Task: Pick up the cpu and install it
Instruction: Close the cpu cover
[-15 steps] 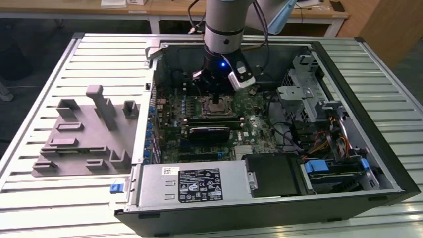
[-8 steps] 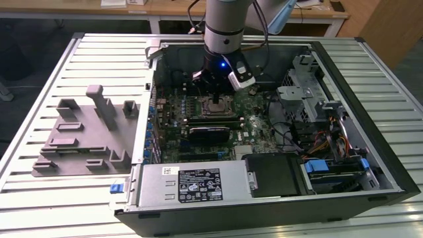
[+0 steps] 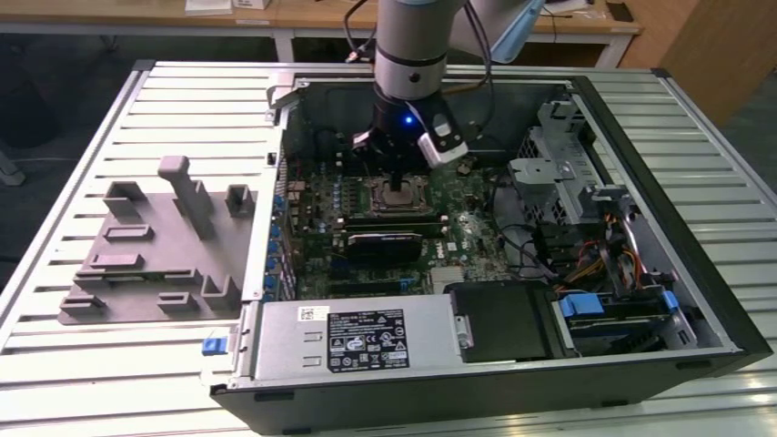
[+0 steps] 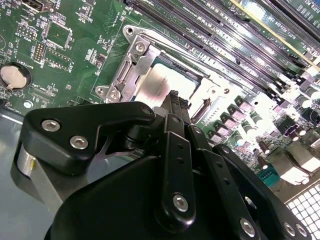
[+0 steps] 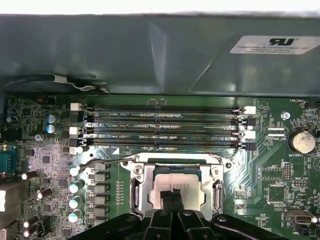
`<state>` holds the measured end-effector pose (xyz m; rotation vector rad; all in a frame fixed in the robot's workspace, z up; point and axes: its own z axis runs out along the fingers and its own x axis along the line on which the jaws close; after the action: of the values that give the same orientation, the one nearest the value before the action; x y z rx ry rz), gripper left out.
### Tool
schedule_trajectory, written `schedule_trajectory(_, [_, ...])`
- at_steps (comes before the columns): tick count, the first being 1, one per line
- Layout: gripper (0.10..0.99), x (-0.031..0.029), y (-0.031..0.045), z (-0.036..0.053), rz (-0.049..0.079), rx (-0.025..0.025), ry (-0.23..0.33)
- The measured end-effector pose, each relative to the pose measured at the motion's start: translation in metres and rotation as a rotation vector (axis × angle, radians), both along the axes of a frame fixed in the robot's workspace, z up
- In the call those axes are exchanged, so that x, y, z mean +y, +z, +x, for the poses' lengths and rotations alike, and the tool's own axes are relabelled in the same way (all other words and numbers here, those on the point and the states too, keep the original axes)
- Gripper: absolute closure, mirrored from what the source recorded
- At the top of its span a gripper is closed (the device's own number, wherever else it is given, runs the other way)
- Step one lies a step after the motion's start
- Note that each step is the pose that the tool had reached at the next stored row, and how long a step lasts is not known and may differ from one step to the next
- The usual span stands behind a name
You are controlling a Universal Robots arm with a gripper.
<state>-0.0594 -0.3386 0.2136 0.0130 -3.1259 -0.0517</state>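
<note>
Hovers with black claw point(image 5: 173, 196) pinched shut around nothing, tips at flat silver-grey square cpu point(image 5: 189, 185) in steel-framed socket point(image 5: 136, 186). Risks damaging that socket if pressed askew.

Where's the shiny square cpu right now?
In the first wrist view the cpu sits in the metal-framed socket on the green board, beside the long memory slots, with the claw right above it.
</note>
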Motion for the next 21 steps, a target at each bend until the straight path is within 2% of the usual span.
schedule_trajectory(6, [0.98,-0.0002,-0.0019,-0.001,0.0,0.0,-0.014])
schedule_trajectory(15, [0.98,-0.0009,-0.0051,-0.0124,0.0,-0.0001,-0.026])
schedule_trajectory(21, [0.98,-0.0019,-0.0094,-0.0153,0.0,0.0,-0.031])
